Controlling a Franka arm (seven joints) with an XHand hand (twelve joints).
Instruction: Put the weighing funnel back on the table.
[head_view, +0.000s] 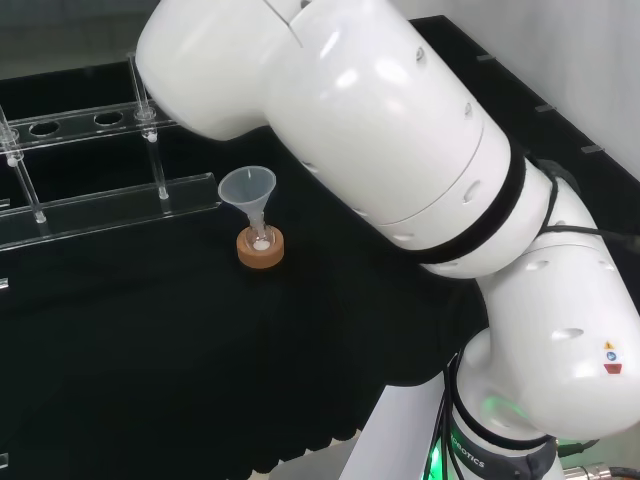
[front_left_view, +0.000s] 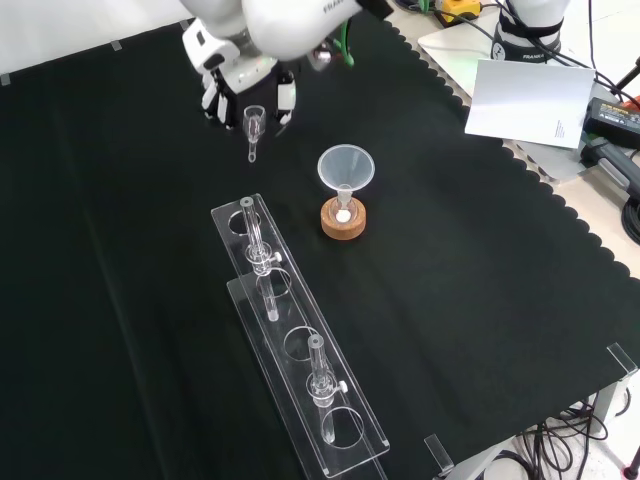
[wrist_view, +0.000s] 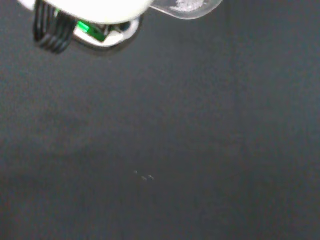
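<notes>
The robot hand (front_left_view: 238, 72) hangs at the top of the front view, fingers (front_left_view: 284, 98) curled on the weighing funnel (front_left_view: 253, 124) just below the palm. The piece stands roughly upright, stem pointing down at bare surface (front_left_view: 120, 300). The funnel (front_left_view: 345, 168) and rack (front_left_view: 290, 330) stand apart from it. Setting it down likely means keeping it upright and lowering it stem-first into a rack hole.

1. Black cloth (wrist_view: 175, 125) spreads flat behind everything else.
2. A few tiny pale specks (wrist_view: 145, 176) lie on it.
3. A blurred white part of the hand (wrist_view: 95, 6) sits close to the camera.
4. Black cables (wrist_view: 50, 32) loop just beside it, next to a green-lit part (wrist_view: 92, 30).
5. The clear weighing funnel (wrist_view: 187, 7) juts out from the hand, with white grains in its rounded bowl.
</notes>
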